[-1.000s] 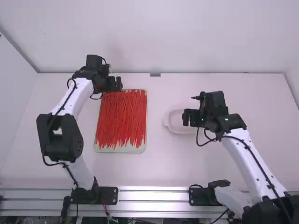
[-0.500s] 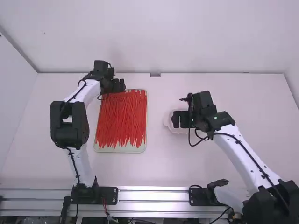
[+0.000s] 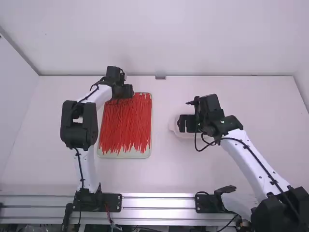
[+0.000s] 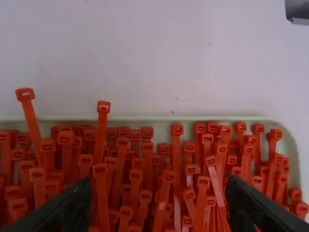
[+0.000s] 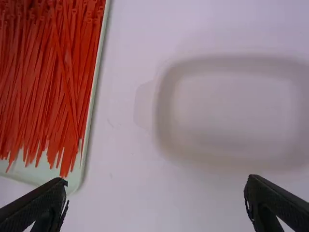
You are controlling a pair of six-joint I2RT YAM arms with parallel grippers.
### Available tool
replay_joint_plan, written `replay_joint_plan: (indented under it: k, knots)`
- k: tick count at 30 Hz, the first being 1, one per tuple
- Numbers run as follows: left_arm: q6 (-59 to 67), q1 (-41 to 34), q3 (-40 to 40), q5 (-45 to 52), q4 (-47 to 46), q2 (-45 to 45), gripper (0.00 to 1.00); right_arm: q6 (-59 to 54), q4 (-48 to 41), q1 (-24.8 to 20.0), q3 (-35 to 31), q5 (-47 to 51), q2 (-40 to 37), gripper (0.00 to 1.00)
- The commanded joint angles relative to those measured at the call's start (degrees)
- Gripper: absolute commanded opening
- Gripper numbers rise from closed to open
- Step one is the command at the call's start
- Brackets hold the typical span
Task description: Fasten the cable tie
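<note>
Several orange-red cable ties [image 3: 126, 123] lie packed side by side on a pale tray [image 3: 124, 154] left of the table's middle. Their square heads [image 4: 145, 159] crowd the tray's far end. My left gripper [image 3: 124, 93] hangs open over that far end, fingers [image 4: 63, 210] spread wide with nothing between them. My right gripper [image 3: 186, 123] stands open above a white dish [image 3: 179, 126], right of the tray. In the right wrist view the dish [image 5: 231, 111] looks empty and the ties' tail ends [image 5: 48, 92] lie beside it.
The tray's rim [image 4: 159, 120] borders bare white table toward the back wall. A small grey fitting [image 3: 161, 77] sits at the table's far edge. Open table lies right of the dish and in front of the tray.
The left gripper has moved right along the tray's far end, and its arm has folded in. The right gripper shifted left over the dish, then held still.
</note>
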Motion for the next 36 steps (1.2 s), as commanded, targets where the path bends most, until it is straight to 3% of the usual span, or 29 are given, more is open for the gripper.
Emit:
replay_joint_plan:
  k: [1, 26, 32, 36]
  knots:
    - [-0.2, 0.0, 1.0, -2.7, 0.3, 2.1, 0.71, 0.2, -0.3, -0.8, -0.4, -0.1, -0.7, 0.98]
    - [-4.9, 1.2, 1.0, -5.0, 5.5, 4.2, 0.60, 0.2, -0.2, -2.1, -0.4, -0.1, -0.7, 0.98]
    - [-5.3, 1.4, 0.9, -5.0, 5.5, 4.2, 0.48, 0.2, -0.2, -2.0, -0.4, -0.1, -0.7, 0.98]
    - [-5.4, 1.4, 0.5, -5.0, 6.1, 4.2, 0.46, 0.2, -0.3, -2.1, -0.4, -0.1, -0.7, 0.98]
